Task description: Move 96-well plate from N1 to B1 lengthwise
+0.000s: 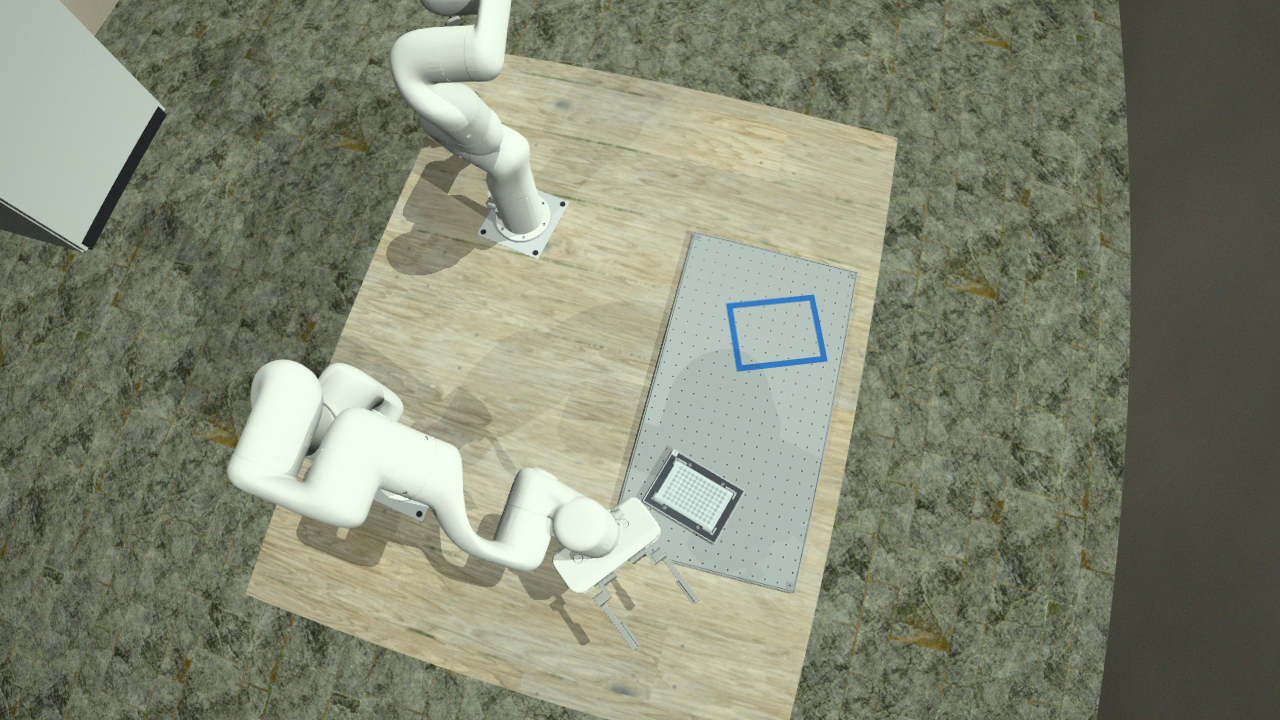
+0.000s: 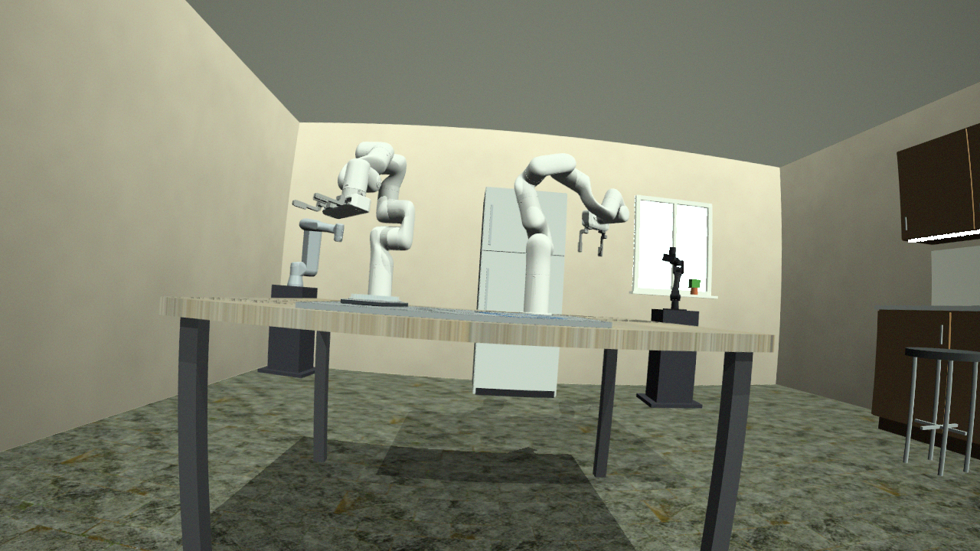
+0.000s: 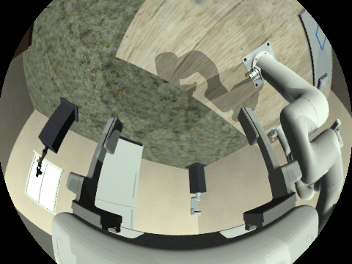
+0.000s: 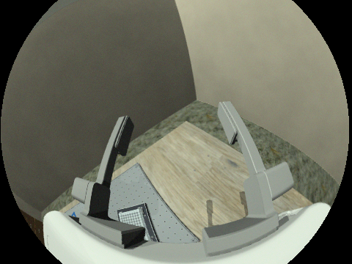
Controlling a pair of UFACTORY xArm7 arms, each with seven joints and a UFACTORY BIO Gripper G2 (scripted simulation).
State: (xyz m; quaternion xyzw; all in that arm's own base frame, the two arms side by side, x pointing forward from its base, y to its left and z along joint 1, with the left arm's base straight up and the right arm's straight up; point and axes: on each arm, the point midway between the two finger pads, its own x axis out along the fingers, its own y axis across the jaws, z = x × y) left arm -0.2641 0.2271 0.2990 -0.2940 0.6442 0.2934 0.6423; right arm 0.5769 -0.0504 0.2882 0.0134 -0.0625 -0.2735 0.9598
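The white 96-well plate (image 1: 693, 494) (image 4: 133, 218) sits in the dark-framed nest (image 1: 726, 516) (image 4: 148, 222) on the perforated board. The blue taped outline (image 1: 776, 300) (image 3: 319, 42) is empty at the board's other end. My right gripper (image 1: 664, 623) (image 2: 305, 199) (image 4: 175, 117) is open and holds nothing; it hangs well above the table, beside the nest in the top view, with its fingers reaching sideways. My left gripper (image 2: 589, 252) (image 3: 180, 126) is open and empty, high up and far from the plate. Its fingers are out of frame in the top view.
The grey perforated board (image 1: 716, 407) (image 4: 169, 216) lies along one side of the wooden table (image 1: 572, 331). The right arm (image 1: 384, 456) reaches over the table near the nest. The left arm (image 1: 456, 111) is folded back over the far corner, away from the outline.
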